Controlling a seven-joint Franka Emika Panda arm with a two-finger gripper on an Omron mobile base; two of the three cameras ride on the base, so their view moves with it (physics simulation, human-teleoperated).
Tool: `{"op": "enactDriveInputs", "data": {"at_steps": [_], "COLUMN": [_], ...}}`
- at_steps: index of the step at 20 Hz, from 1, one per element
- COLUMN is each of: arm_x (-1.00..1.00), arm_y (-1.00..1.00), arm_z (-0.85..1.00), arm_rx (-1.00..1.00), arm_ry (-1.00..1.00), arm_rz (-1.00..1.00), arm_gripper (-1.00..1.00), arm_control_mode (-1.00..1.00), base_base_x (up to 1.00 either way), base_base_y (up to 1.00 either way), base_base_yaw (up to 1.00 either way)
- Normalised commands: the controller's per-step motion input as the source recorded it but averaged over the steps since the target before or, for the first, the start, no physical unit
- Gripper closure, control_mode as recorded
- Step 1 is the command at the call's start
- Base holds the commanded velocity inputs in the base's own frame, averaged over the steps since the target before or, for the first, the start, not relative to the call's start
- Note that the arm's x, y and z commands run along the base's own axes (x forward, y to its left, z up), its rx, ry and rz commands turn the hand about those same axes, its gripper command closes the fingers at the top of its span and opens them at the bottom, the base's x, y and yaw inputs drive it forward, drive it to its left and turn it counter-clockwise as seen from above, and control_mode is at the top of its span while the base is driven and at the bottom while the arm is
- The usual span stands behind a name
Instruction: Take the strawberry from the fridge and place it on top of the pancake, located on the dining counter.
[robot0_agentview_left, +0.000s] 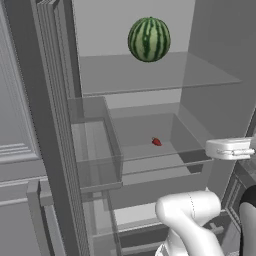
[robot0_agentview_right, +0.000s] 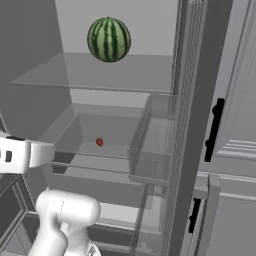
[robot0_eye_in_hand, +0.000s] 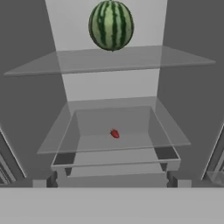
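the tiny red strawberry (robot0_agentview_left: 157, 142) (robot0_agentview_right: 99, 142) (robot0_eye_in_hand: 115, 134) lies alone on a lower glass shelf inside the open fridge (robot0_agentview_left: 150, 80) (robot0_agentview_right: 75, 75) (robot0_eye_in_hand: 109, 83), whose interior is pale grey.

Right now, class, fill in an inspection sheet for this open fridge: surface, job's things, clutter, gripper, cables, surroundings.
Surface: glass shelves inside the open fridge.
Job's things: strawberry lying on the lower shelf, nothing touching it.
Clutter: watermelon on the upper shelf, above the strawberry.
Gripper: open by its recorded state; fingertips wide apart at the bottom of the hand view; outside the fridge, facing in.
Cables: nothing seen.
Surroundings: door bins on the open door; grey panelled cabinets beside.
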Motion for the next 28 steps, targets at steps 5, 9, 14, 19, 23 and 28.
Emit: {"op": "enactDriveInputs", "data": {"at_steps": [5,9,14,19,23,28], "arm_x": [0.00,0.18,0.23,0.35,0.55,0.53], "arm_y": [0.00,0.00,0.00,-0.01,0.00,0.00], "arm_z": [0.00,0.00,-0.04,-0.31,-0.25,-0.40], "arm_rx": [0.00,0.00,0.00,0.01,0.02,0.00], "arm_ry": [0.00,0.17,0.35,0.05,0.06,0.01], "arm_rz": [0.00,0.00,0.00,0.00,0.01,0.03], "arm_gripper": [-1.00,-1.00,-1.00,-1.00,-1.00,-1.00], "arm_control_mode": [1.00,-1.00,-1.00,-1.00,-1.00,-1.00], "base_base_x": [0.99,0.19,0.00,0.00,0.00,0.00], "base_base_y": [-0.08,0.00,0.00,0.00,0.00,0.00], "base_base_yaw": [0.00,0.00,0.00,0.00,0.00,0.00]}}
